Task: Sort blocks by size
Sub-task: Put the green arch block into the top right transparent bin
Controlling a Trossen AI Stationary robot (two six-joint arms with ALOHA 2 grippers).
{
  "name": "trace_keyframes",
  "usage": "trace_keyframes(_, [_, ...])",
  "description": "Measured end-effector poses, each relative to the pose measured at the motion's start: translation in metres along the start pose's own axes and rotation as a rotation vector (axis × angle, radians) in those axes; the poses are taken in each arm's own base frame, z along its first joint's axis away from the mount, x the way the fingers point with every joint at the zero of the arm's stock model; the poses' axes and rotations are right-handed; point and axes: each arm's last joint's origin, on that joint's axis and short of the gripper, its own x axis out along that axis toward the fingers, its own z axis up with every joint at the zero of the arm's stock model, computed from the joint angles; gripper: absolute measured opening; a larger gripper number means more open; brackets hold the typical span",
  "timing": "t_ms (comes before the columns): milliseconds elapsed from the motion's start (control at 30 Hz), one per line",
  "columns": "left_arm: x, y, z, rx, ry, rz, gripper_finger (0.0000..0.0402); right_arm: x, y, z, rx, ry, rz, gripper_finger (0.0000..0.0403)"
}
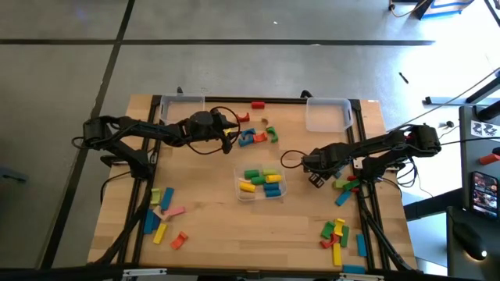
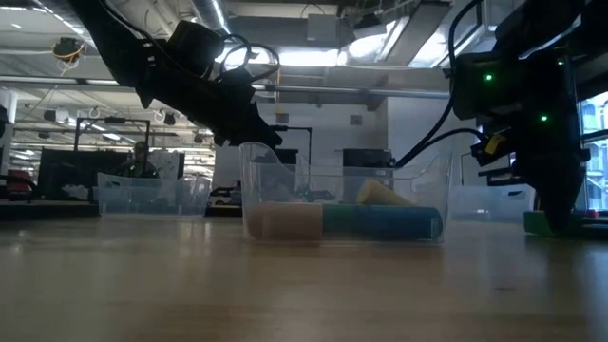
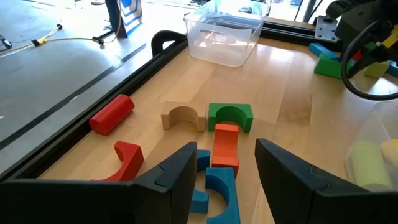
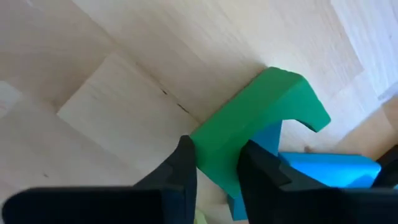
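Right hand (image 4: pixel 214 165) clamped on green arch (image 4: pixel 261 118) by table edge; left hand (image 3: pixel 224 171) apart over arches

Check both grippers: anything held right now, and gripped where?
The right gripper is clamped on one leg end of a green arch block, still resting on the table. The left gripper is open, holding nothing, above an orange block.

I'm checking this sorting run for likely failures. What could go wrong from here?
1. The right end effector pinches one end of the green arch; an off-centre grip could let it swivel or slip on lifting.
2. A blue block lies against that arch and may be dragged along.
3. The left end effector hovers open over tightly packed pieces, an orange block and a blue arch; closing there could catch two or shove neighbours.
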Motion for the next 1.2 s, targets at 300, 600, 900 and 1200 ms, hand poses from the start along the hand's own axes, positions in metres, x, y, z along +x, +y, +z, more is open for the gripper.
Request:
trace_keyframes(300, [0.0, 0.0, 0.0, 0.0, 0.0, 0.0, 0.0159, 0.0, 0.0, 0.0, -0.029, -0.006, -0.004, 0.0094])
trace_keyframes(600, [0.0, 0.0, 0.0, 0.0, 0.0, 0.0, 0.0159, -0.013, 0.006, 0.008, -0.061, -0.035, 0.028, 0.0096])
trace_keyframes(900, [0.0, 0.0, 0.0, 0.0, 0.002, 0.0, 0.0159, -0.042, 0.013, 0.021, -0.125, -0.114, 0.025, 0.0098])
trace_keyframes(1200, [0.0, 0.0, 0.0, 0.0, 0.002, 0.0, 0.0159, -0.076, -0.005, 0.05, -0.148, -0.197, -0.038, 0.0099])
